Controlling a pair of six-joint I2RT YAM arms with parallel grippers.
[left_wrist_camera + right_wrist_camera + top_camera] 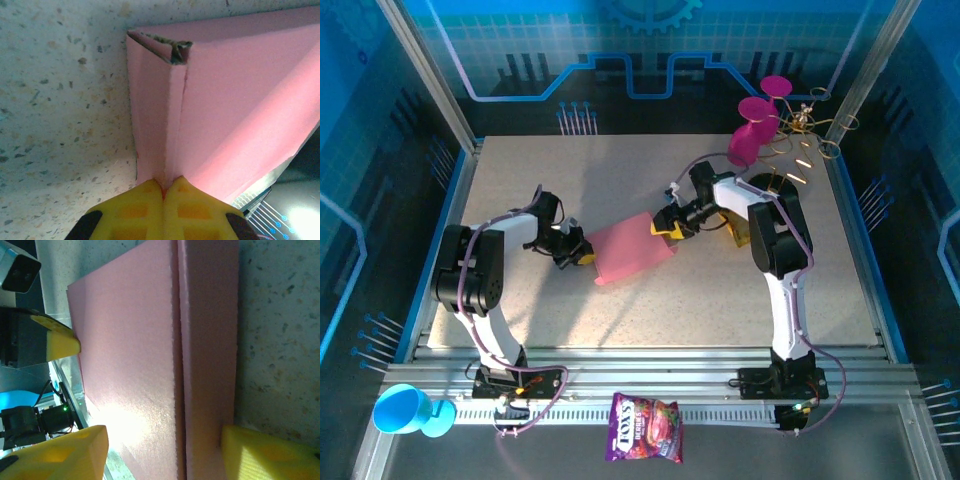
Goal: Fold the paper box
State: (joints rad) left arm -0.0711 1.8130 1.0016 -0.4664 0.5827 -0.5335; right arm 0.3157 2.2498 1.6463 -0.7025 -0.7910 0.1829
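So the speckled table (740,290) is seen with the pink paper box (632,250) laid near its middle, between the two arms. The box's left edge is pinched tight in the closed left gripper (163,192). The right gripper (667,228) is held part open, with its yellow fingers (65,450) set either side of the box's right end.

Paper box (240,100) cut off at the right edge of the left wrist view, its seam end hidden between the pressed-together fingers (135,212) of the left gripper (163,184), right gripper (162,435) fingers (270,455) cropped at the bottom edge of the right wrist view, snack bag (645,427) lettering too small to be read.
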